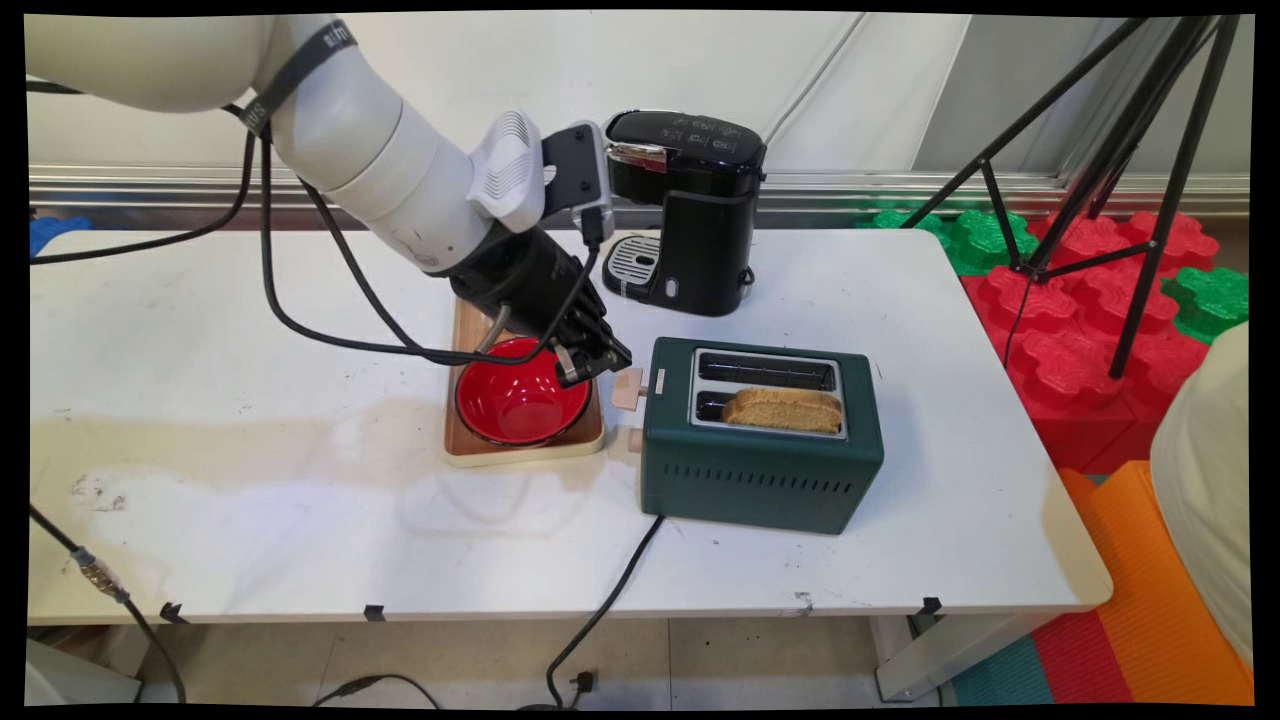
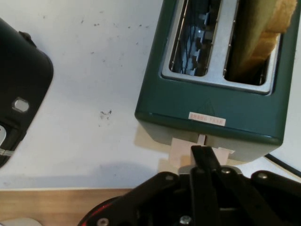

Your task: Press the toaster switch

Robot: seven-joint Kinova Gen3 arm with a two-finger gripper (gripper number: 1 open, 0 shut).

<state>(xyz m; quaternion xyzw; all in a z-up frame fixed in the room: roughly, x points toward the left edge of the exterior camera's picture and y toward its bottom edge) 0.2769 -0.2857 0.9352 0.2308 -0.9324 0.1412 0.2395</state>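
Note:
My gripper is shut, its fingers pressed together into one black bar. The tip sits at the pale wooden lever on the left end of the green toaster, with nothing held. A slice of brown bread stands in the toaster's near slot; the other slot is empty. Below the hand, a red bowl rests on a wooden tray.
A black coffee machine stands behind the tray and toaster. The toaster's black cord runs off the table's front edge. A black tripod and red and green foam blocks are off the table's right side.

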